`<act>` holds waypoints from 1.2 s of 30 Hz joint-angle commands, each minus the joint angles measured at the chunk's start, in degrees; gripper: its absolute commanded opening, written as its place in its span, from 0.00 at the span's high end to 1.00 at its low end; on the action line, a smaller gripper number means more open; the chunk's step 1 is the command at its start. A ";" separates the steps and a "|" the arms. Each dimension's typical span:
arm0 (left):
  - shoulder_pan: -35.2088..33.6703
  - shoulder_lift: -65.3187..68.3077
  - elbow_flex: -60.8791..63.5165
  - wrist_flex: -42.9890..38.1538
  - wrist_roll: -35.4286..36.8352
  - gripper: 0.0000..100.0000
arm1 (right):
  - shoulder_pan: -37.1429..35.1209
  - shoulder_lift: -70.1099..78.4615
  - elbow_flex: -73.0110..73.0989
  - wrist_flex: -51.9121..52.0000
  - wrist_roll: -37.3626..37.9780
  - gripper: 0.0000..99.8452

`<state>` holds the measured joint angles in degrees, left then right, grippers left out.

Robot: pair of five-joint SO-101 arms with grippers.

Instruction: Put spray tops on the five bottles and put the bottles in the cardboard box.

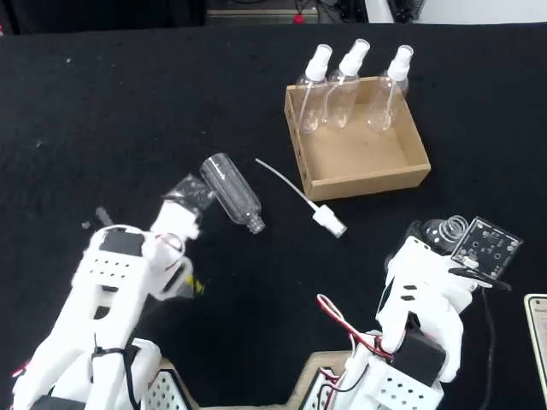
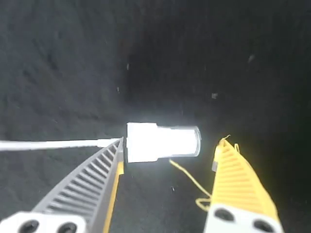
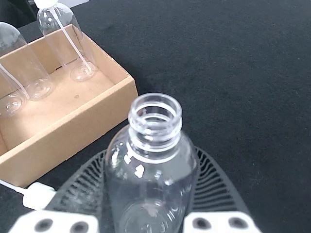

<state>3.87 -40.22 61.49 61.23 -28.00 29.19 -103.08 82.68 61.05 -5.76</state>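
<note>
Black cloth covers the desk [image 1: 128, 102]. The cardboard box [image 1: 367, 181] sits well beyond both arms, with three capped bottles [image 1: 340, 98] standing along its far wall. Your right jaws are closed around the lower body of the uncapped bottle [image 3: 150, 184], whose open neck points away from them. Your left jaws stand wide apart and grip nothing. The spray top [image 2: 160, 141] lies on the cloth between their tips, with the grey jaw right at its collar and the yellow jaw a little clear of its cap end.

Watch the close. I judge the grey jaw could shove the top sideways before the yellow one arrives, and the long dip tube [image 2: 48, 143] would swing with it. A loose yellow thread [image 2: 187, 177] hanging off the yellow jaw might snag too. Held so low, the bottle may pivot when the tube is fed in.

From overhead you get the bottle's tilt but the left arm hides most of the tube. The left wrist view gives you the real gap at each jaw.
</note>
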 commanded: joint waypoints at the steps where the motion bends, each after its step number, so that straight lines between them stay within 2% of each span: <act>1: -0.31 -0.62 -6.46 2.64 -0.88 0.71 | 0.53 -5.41 -0.22 -2.02 -0.62 0.92; 7: -0.92 -0.53 -9.63 10.64 -22.77 0.71 | 0.53 -5.41 -0.22 -2.02 -0.62 0.92; 11: -0.75 0.00 -9.54 11.69 -30.68 0.71 | 0.53 -5.41 -0.22 -2.02 -0.62 0.92; 18: -0.57 0.09 -8.22 3.25 -31.82 0.71 | 0.53 -5.41 -0.22 -2.11 -0.62 0.92; 22: 3.30 0.09 -5.23 2.81 -31.91 0.71 | 0.53 -5.41 -0.22 -2.11 -0.62 0.92; 28: 4.88 0.09 0.22 -8.79 -31.91 0.71 | 0.53 -5.41 -0.22 -2.11 -0.62 0.92; 36: 4.26 0.18 1.10 -12.22 -31.74 0.71 | 0.53 -5.41 -0.22 -2.11 -0.62 0.92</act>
<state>7.91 -40.04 63.43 50.86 -59.47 29.19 -103.08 82.68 61.05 -5.76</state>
